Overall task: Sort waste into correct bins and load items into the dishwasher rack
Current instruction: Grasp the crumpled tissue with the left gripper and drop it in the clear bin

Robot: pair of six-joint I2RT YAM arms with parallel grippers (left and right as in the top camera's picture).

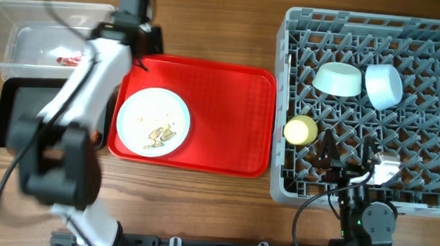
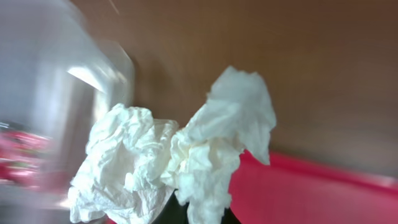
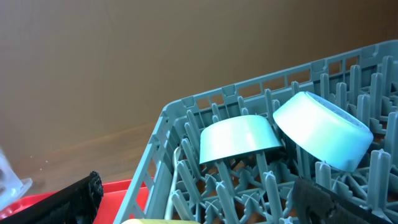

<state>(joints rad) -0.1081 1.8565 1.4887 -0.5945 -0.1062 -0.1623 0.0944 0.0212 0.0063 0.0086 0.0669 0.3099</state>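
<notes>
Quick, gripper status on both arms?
Left gripper: shut on the crumpled white napkin.
Right gripper: open, empty, over the dishwasher rack.

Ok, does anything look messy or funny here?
Only the white plate on the red tray: beige food scraps lie on it. Nothing looks spilled, tipped over or broken.

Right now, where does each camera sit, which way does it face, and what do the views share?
Overhead: above the table, looking straight down; both arms, red tray, rack.
Left wrist: beside the clear tub, facing the napkin in the left gripper.
Right wrist: low over the rack's near side, facing two pale blue bowls; right gripper fingers at bottom corners.
Shared: the red tray shows in all three.
</notes>
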